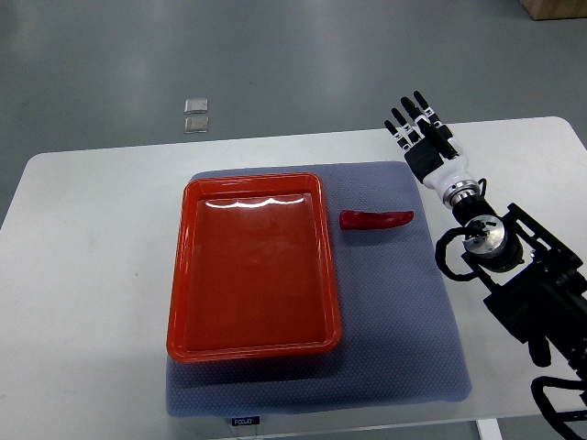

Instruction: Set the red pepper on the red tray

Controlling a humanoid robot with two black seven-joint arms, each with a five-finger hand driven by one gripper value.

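Observation:
A red pepper (376, 220) lies on the grey mat (394, 312), just right of the red tray (183, 275). The tray holds nothing. My right hand (417, 128) is above and to the right of the pepper, near the mat's far right corner, apart from the pepper. Its fingers are stretched out straight and hold nothing. Its arm comes in from the lower right. The left arm is out of view.
The mat lies on a white table (83, 275). Two small clear squares (195, 114) lie on the floor beyond the table's far edge. A cardboard box corner (555, 7) shows at the top right.

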